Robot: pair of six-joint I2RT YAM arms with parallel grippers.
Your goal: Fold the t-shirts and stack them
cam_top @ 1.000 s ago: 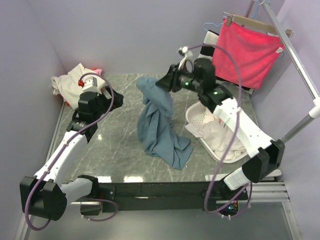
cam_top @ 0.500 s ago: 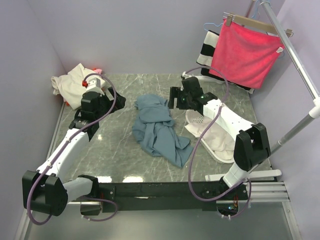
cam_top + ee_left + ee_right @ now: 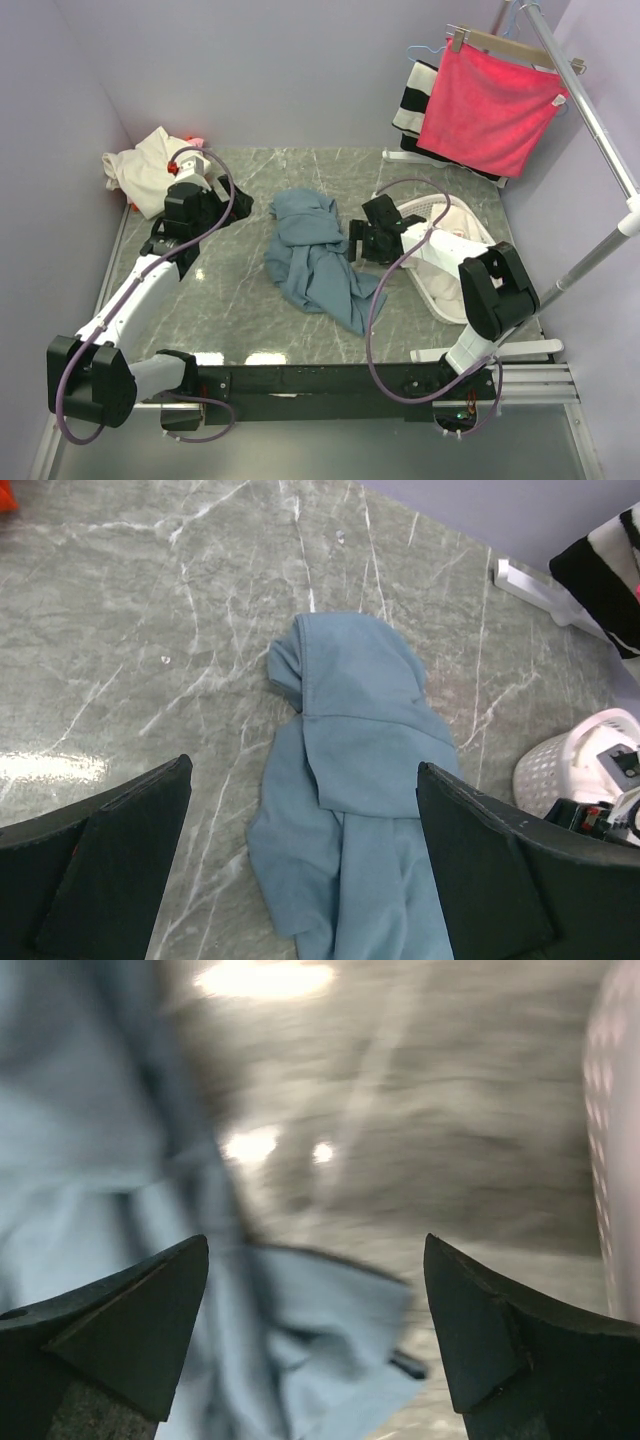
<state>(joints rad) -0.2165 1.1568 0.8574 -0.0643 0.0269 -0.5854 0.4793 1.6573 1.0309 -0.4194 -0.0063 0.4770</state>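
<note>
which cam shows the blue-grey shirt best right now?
Top external: the whole blue-grey shirt shows, crumpled, every edge in frame. Left wrist crops its lower end. Right wrist gives only a blurred patch of it.

Blue-grey t-shirt lies crumpled; right gripper just beside it, near white basket.

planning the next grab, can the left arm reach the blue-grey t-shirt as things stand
Probably yes. The left gripper is open and faces the crumpled blue-grey t-shirt across bare table, nothing lying between them. The right gripper, open too, sits at the shirt's far edge, off that path.
</note>
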